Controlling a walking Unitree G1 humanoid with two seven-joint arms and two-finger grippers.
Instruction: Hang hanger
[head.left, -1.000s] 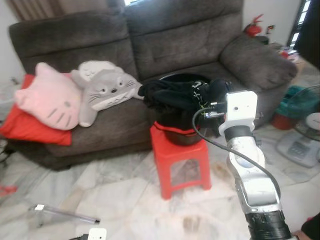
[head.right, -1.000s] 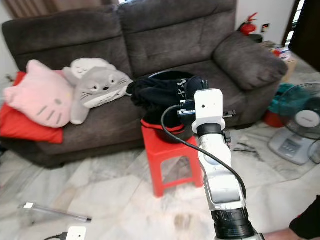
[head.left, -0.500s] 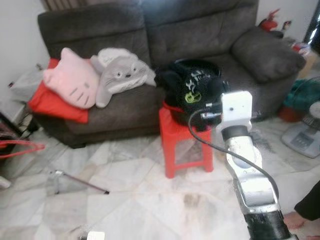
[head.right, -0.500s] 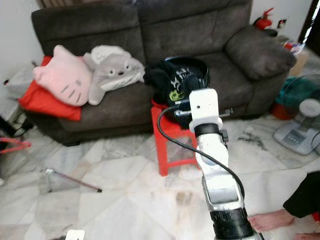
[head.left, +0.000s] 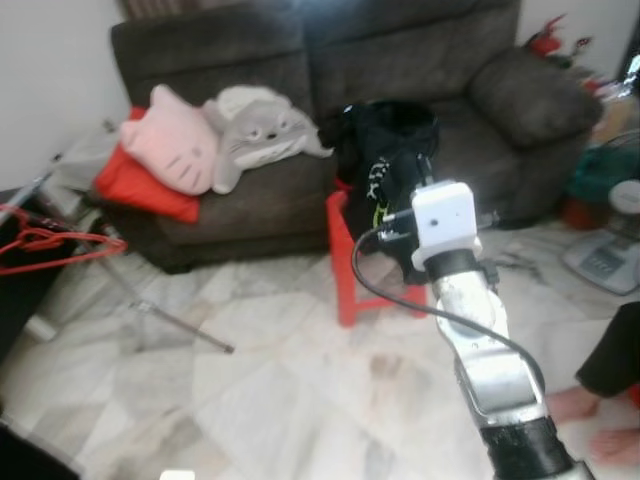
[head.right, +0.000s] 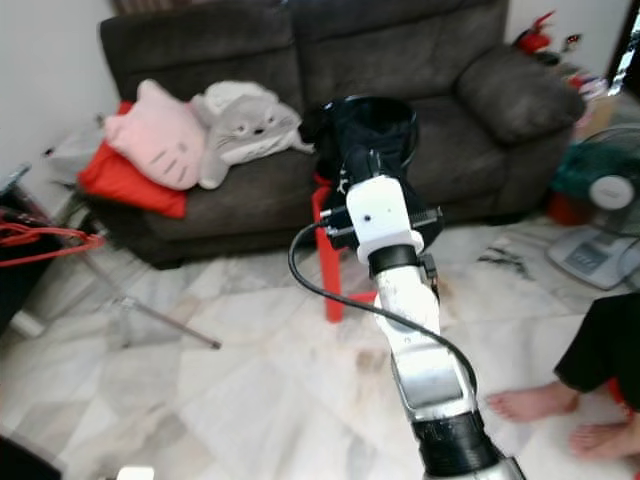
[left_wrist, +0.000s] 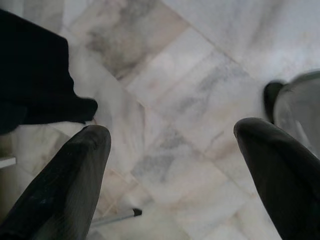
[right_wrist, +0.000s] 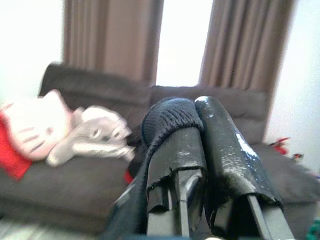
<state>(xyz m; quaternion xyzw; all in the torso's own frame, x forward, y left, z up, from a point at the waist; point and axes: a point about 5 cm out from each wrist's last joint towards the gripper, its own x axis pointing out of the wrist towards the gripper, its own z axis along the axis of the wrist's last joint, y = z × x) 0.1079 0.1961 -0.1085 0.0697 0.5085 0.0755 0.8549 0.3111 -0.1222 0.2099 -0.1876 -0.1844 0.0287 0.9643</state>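
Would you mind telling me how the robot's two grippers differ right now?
The right gripper is raised in front of the sofa, its fingers shut on a black garment; the left gripper points down at the marble floor. The right's fingers are pressed together; the left's stand wide apart and hold nothing. Both have two long black fingers.

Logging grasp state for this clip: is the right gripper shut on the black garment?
Shut on it: the right gripper's fingers pinch the black garment hanging above the red stool.

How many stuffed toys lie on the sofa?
2: a pink cat toy on the red cushion at the sofa's left end, and a grey toy beside it toward the middle.
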